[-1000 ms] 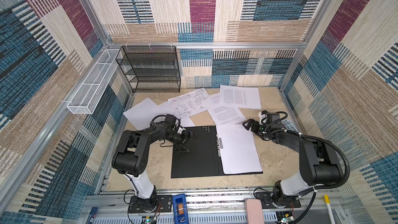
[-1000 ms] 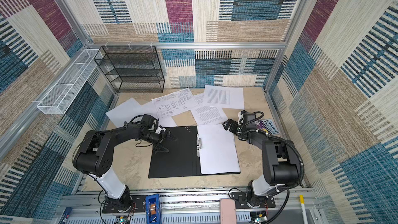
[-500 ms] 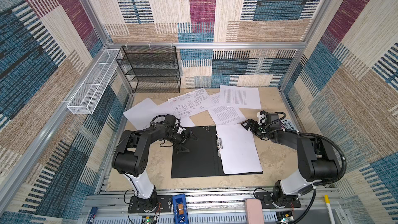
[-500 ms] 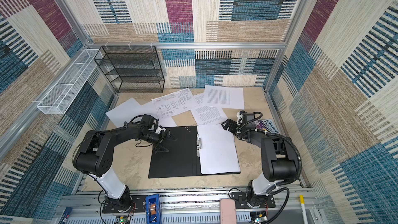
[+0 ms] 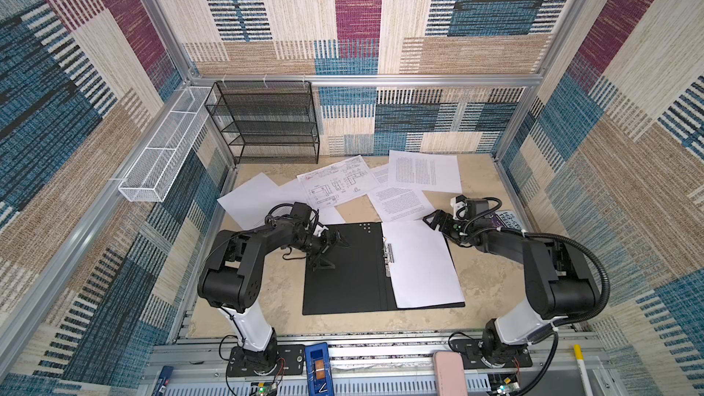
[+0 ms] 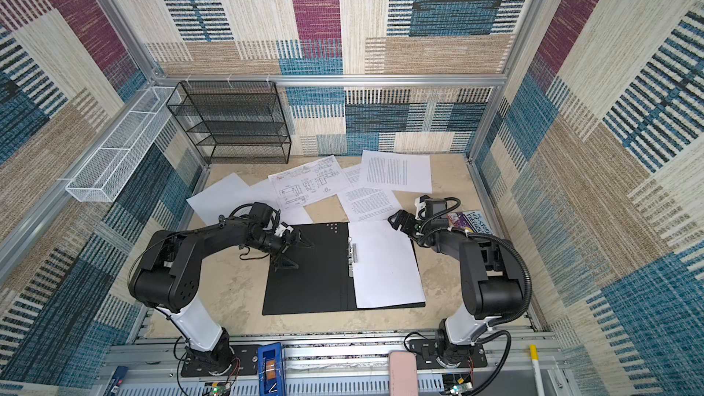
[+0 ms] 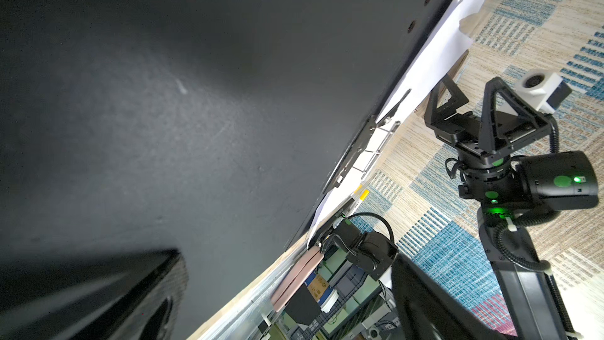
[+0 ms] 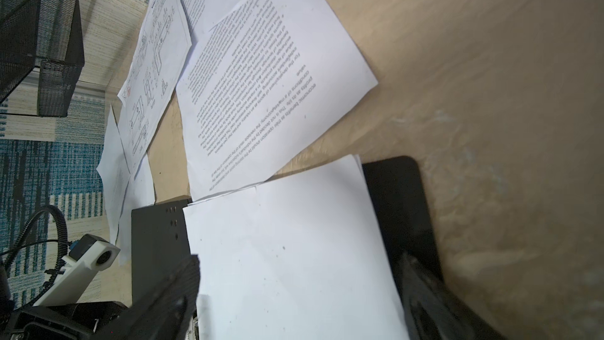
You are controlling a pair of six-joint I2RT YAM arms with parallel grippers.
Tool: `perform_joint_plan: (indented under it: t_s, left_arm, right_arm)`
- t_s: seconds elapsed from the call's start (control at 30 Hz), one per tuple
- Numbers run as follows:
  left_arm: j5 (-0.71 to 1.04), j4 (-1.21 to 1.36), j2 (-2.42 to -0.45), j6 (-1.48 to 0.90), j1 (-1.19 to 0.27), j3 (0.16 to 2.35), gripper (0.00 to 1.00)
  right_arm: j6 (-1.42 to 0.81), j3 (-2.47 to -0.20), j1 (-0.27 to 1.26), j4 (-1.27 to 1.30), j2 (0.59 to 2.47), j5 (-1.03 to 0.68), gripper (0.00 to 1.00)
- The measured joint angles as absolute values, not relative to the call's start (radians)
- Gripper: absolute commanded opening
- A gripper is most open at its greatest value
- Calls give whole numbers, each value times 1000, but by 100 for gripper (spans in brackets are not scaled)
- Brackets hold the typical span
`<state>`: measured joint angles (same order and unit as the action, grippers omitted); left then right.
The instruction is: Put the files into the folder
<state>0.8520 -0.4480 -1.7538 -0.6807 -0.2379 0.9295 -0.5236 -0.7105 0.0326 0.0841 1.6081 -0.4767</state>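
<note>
Files (image 5: 423,175) lie mostly loose across the back of the desk (image 5: 476,272): a drawing sheet (image 5: 335,184), printed pages and blank sheets, overlapping one another. At least one white sheet (image 5: 419,264) already lies on the right half of the folder (image 5: 343,280), which is spread open, black inside up, mid-desk, with its metal clip (image 5: 388,257) along the spine.

The left gripper (image 5: 333,253) sits low on the bare left flap with jaws wide and empty. I judge it is there to pin the folder flat against sliding.

The right gripper (image 5: 438,222), also spread and holding nothing, hangs at the far right corner of the filed sheet, beside the nearest printed page (image 5: 400,203). It looks placed to straighten the filed sheet.
</note>
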Motion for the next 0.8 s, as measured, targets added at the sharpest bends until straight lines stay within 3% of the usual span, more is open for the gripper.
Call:
perform_joint_plan:
  t_s: [0.13, 0.6, 0.8]
  left_arm:
    - [853, -448, -1754, -681, -237, 929, 99]
    - [820, -449, -1686, -681, -220, 943, 98]
    - [776, -520, -1583, -680, -251, 1076, 99]
  right_arm:
    - [-540, -711, 33, 82, 1606, -438, 100]
    - [-531, -849, -7, 20, 1587, -318, 100]
    - [-491, -1034, -15, 2, 1732, -373, 95]
